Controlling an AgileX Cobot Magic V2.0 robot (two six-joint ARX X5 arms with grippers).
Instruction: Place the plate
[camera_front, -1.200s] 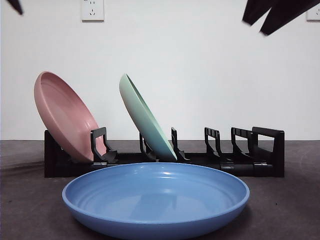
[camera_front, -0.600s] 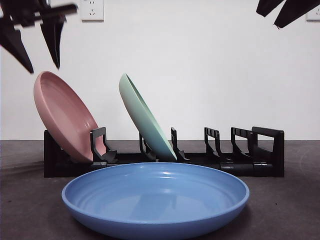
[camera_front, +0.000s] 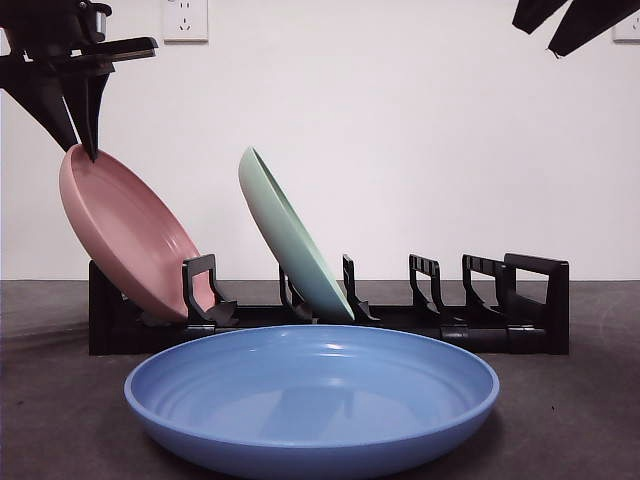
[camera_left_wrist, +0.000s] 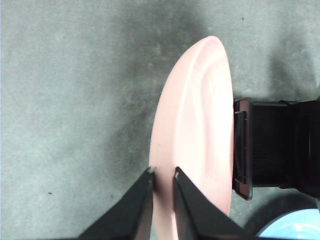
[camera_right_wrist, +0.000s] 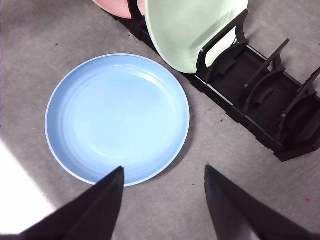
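A pink plate (camera_front: 130, 240) leans in the leftmost slot of the black rack (camera_front: 520, 300). My left gripper (camera_front: 82, 150) is at the plate's top rim. In the left wrist view the jaws (camera_left_wrist: 163, 172) are closed on either side of the pink rim (camera_left_wrist: 200, 115). A mint green plate (camera_front: 290, 240) leans in a slot further right. A blue plate (camera_front: 310, 400) lies flat on the table in front of the rack. My right gripper (camera_front: 540, 38) hangs high at the upper right, open and empty (camera_right_wrist: 164, 169), above the blue plate (camera_right_wrist: 117, 117).
The rack (camera_right_wrist: 260, 100) has several vacant slots to the right of the green plate (camera_right_wrist: 195, 30). A wall socket (camera_front: 185, 20) is on the white wall behind. The table is grey and dark.
My left gripper came in from the upper left, dropped onto the pink plate's top rim and closed there. The pink plate tipped slightly to the left. The right gripper rose a little.
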